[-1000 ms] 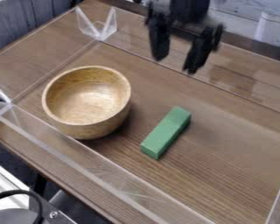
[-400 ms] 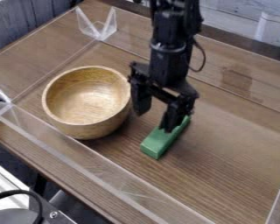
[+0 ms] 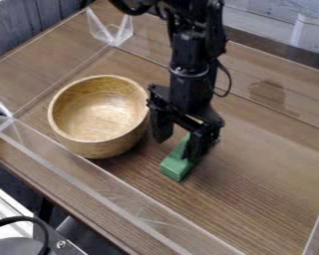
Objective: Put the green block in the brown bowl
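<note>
Camera view: tool (image 3: 182, 137) is spread wide over the block (image 3: 178, 167), lower middle of frame, right of the bowl (image 3: 99, 117). Fingers should probably be lined up across its narrow width, lowered straight, then closed gently.

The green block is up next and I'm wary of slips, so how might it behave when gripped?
The green block looks solid and flat-faced, so it will probably stay stiff in the jaws. Lying on a long flat side, it seems unlikely to roll if nudged. Its elongated shape might make it swing or tilt if gripped near one end.
</note>
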You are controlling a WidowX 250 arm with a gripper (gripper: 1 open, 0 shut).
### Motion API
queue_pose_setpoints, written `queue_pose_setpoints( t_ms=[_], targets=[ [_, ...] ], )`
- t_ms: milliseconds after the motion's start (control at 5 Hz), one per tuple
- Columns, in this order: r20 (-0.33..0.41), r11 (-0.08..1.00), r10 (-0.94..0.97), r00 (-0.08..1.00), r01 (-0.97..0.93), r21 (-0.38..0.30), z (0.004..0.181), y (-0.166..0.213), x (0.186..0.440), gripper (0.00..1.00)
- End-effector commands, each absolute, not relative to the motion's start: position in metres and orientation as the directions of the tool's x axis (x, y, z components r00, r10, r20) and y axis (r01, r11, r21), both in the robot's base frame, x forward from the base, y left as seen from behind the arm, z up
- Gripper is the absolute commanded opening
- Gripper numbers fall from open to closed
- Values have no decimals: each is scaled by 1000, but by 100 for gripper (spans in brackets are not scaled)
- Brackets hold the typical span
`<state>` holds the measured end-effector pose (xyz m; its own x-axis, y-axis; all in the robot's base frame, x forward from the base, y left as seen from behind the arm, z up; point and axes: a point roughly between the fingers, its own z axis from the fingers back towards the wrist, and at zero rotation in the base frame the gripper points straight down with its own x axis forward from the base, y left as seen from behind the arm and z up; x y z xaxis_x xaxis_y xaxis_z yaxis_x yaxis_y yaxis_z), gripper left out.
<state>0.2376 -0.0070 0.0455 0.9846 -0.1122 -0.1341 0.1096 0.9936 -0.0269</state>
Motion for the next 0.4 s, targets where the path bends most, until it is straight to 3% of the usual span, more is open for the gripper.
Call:
queue_pose_setpoints(
  t_ms=[0, 200],
  targets=[
    [-92, 992, -122, 988, 120, -25, 47, -10, 246, 100],
    [-92, 992, -124, 988, 122, -28, 42, -12, 247, 100]
  ],
)
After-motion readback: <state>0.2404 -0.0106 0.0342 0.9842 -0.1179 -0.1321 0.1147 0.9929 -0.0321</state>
